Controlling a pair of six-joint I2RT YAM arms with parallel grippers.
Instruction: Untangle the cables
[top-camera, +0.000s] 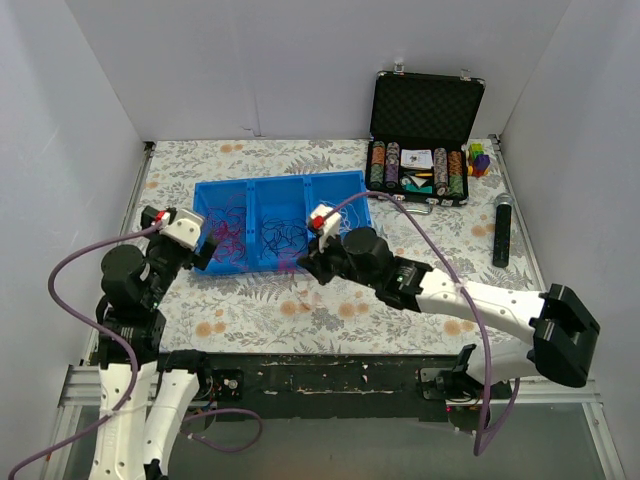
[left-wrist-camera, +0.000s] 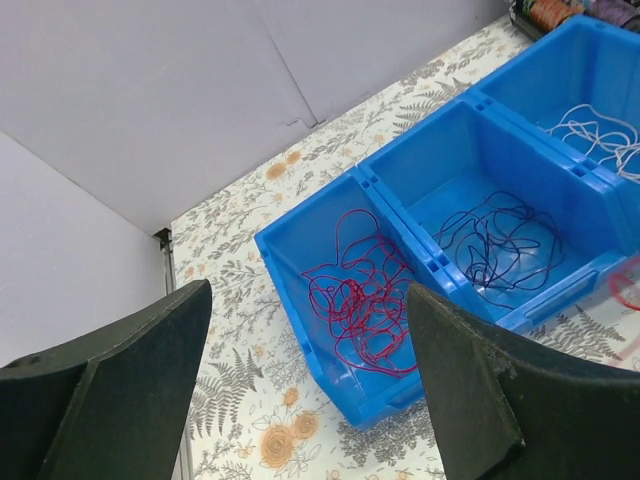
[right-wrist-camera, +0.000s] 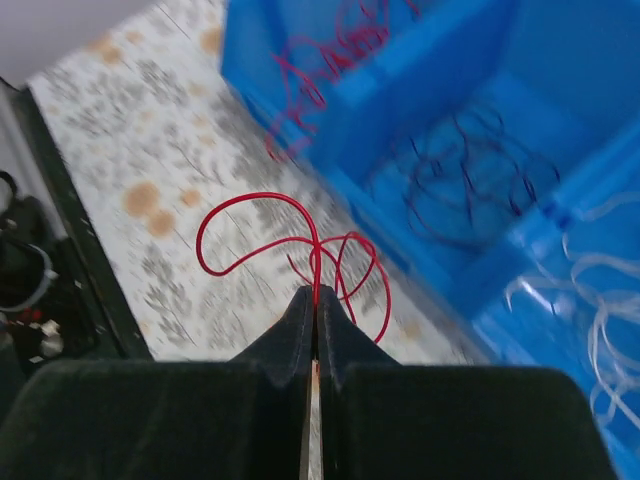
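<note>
Pinching one thin red wire (right-wrist-camera: 316, 262) between fully closed fingers, our right gripper (right-wrist-camera: 316, 295) holds it above the floral-patterned tabletop (top-camera: 260, 310), just in front of the blue plastic three-compartment bin (top-camera: 270, 184). The wire's loose loops spring out ahead of the fingertips. In the bin, a heap of red wires (left-wrist-camera: 360, 305) fills the left compartment, dark wires (left-wrist-camera: 495, 240) the middle one and white wires (left-wrist-camera: 600, 135) the right one. Our left gripper (left-wrist-camera: 310, 300) hangs wide and empty near the bin's left end.

We judge the grip to be the weak point: the wire is hair-thin and held at a single spot, so a quick swing could slide it out. Its springy loops could also catch on the bin's front wall, or hook into the red heap and knot up again.
</note>
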